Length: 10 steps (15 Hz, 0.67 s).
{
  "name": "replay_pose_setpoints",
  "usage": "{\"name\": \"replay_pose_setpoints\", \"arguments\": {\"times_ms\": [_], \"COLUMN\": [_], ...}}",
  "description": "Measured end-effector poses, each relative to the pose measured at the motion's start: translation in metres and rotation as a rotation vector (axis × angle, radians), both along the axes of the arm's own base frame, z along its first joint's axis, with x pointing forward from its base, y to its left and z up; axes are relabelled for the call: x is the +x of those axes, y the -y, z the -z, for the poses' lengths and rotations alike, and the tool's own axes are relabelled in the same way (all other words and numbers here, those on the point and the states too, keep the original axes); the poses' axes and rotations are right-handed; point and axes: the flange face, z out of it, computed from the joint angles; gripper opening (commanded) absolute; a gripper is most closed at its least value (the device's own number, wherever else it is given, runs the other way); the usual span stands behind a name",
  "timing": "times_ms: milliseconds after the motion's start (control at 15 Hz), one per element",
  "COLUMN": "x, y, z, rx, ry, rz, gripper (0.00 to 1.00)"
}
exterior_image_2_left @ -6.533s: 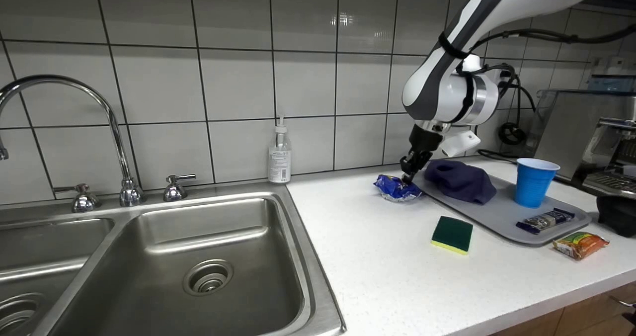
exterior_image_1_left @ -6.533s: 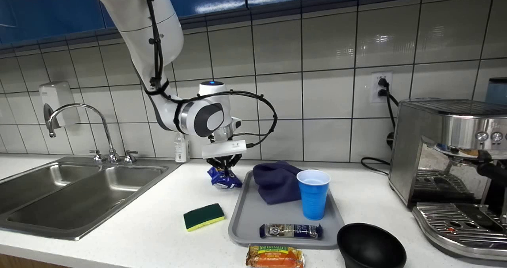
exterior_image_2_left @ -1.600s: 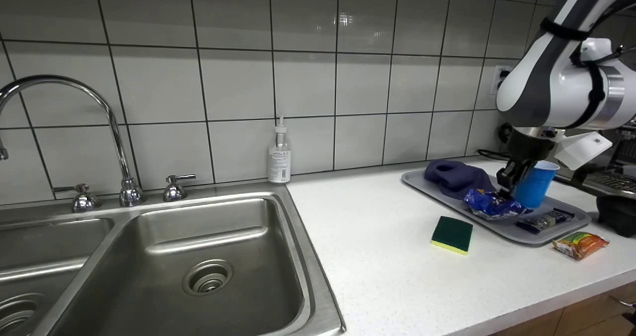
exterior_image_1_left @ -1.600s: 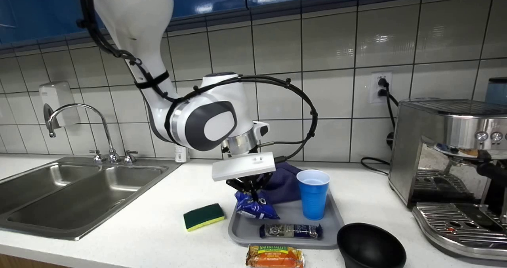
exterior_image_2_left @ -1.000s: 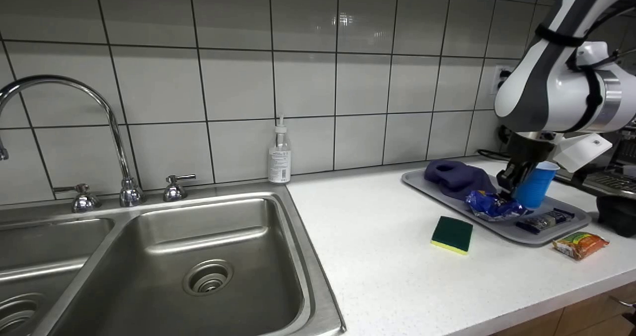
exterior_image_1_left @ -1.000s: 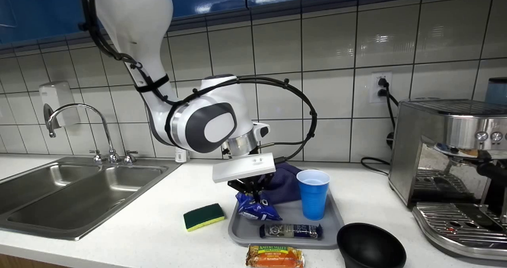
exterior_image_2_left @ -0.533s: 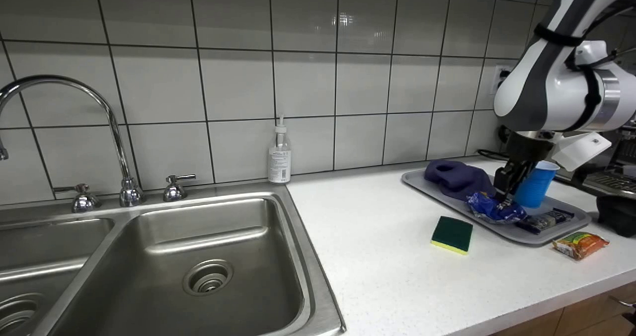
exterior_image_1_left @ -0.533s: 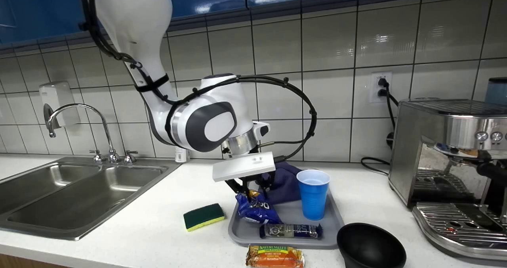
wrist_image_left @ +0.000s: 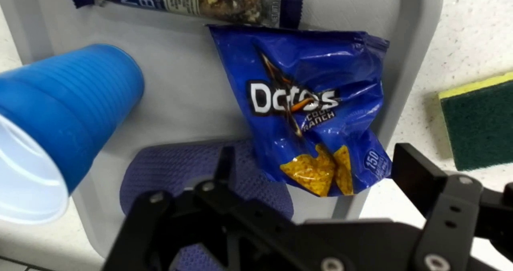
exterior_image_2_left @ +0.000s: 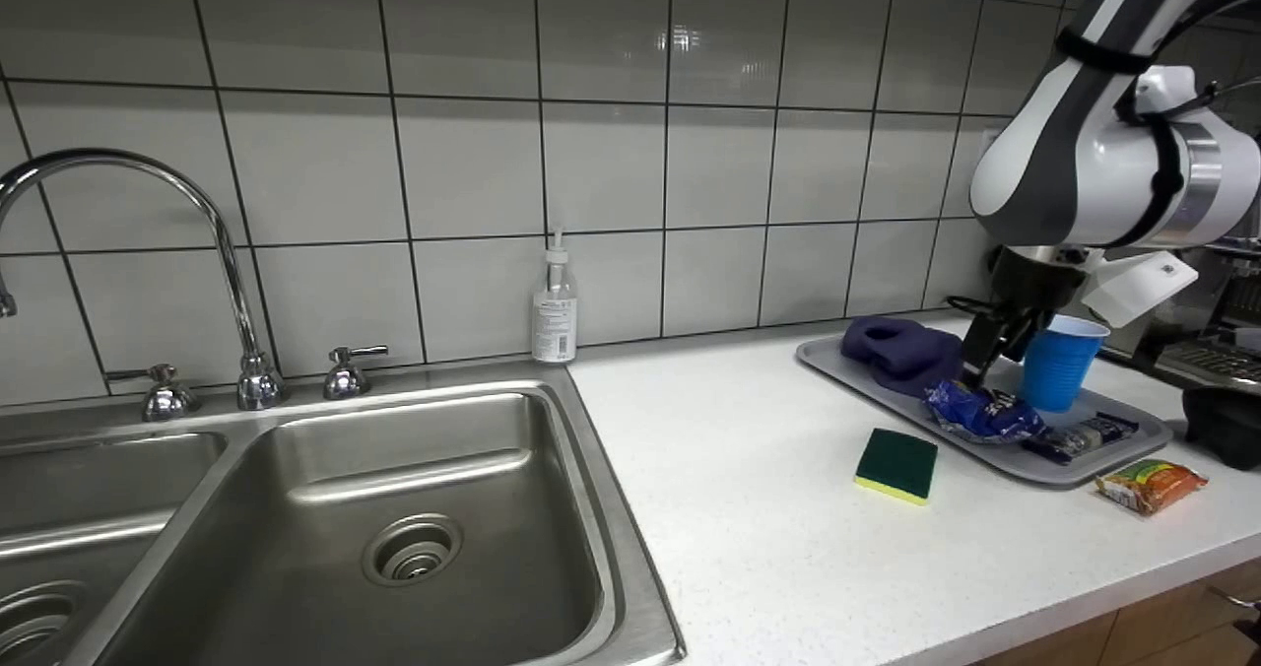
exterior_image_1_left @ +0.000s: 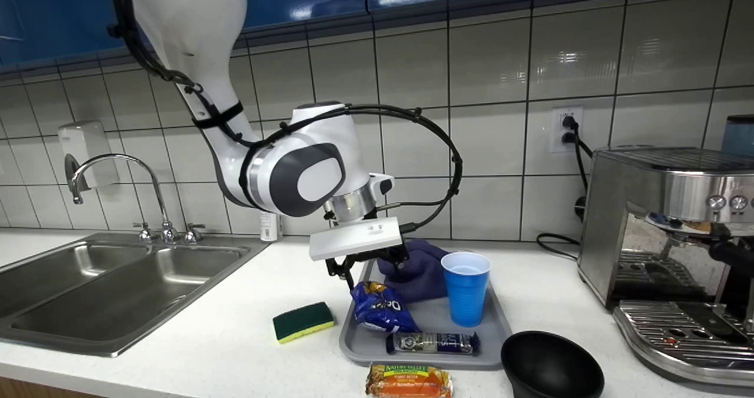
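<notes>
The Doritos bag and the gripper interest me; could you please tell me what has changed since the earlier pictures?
The Doritos Cool Ranch bag moved rightward in both exterior views, off the counter onto the gray tray. The gripper, clamped on it before, has opened, let it go and risen slightly. The blue cup, nut bar, Nature Valley bar and sponge stayed put.
</notes>
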Motion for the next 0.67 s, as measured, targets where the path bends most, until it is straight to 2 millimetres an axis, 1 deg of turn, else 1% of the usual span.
{"name": "replay_pose_setpoints", "arguments": {"times_ms": [267, 667], "x": [-0.002, -0.014], "y": [-0.013, -0.040], "z": [-0.011, -0.028], "rx": [0.016, 0.057], "ry": [-0.006, -0.079], "rz": [-0.022, -0.090], "gripper": [1.00, 1.00]}}
